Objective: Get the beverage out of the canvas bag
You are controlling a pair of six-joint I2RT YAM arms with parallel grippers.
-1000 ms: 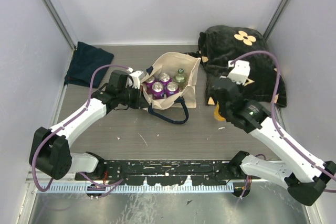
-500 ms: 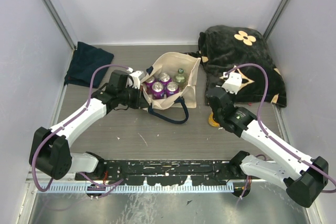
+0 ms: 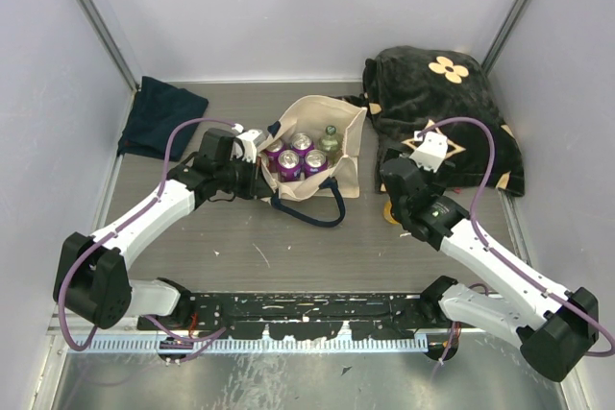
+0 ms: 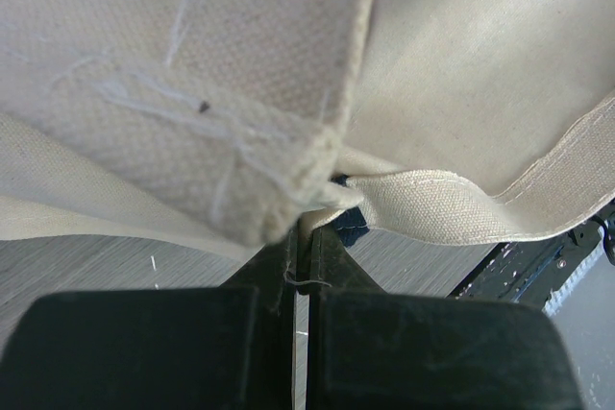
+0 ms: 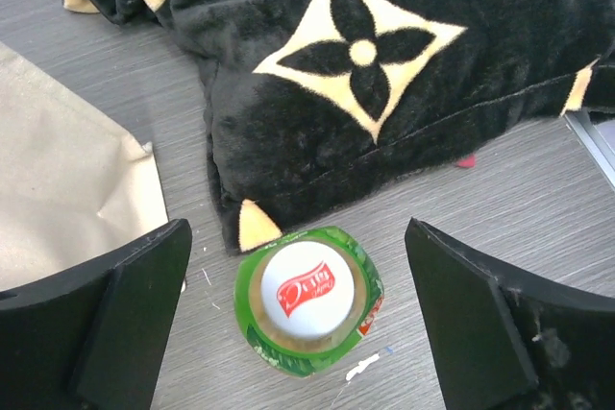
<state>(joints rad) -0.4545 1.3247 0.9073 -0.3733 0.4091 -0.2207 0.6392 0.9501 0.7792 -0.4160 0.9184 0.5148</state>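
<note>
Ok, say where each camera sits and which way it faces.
Top: above and behind, looking down on the table; left arm and right arm show.
Left wrist: looks along the shut left fingers at the canvas bag edge they pinch.
Right wrist: looks down between the open right fingers at a green bottle standing by the black bag.
Shared: top and right wrist both show bottle and both bags.

The cream canvas bag [image 3: 352, 162] sits on the surface [image 3: 288, 252] with its mouth open upward and a navy handle [image 3: 327, 224] looping out on the near side. Purple cans [image 3: 288, 162] stand packed together inside it, with a green bottle [image 3: 331, 138] at the far corner. A second drink [image 5: 307, 300], green-labelled with a white cap bearing a red logo, stands upright on the surface outside the bag, off to its right.
</note>
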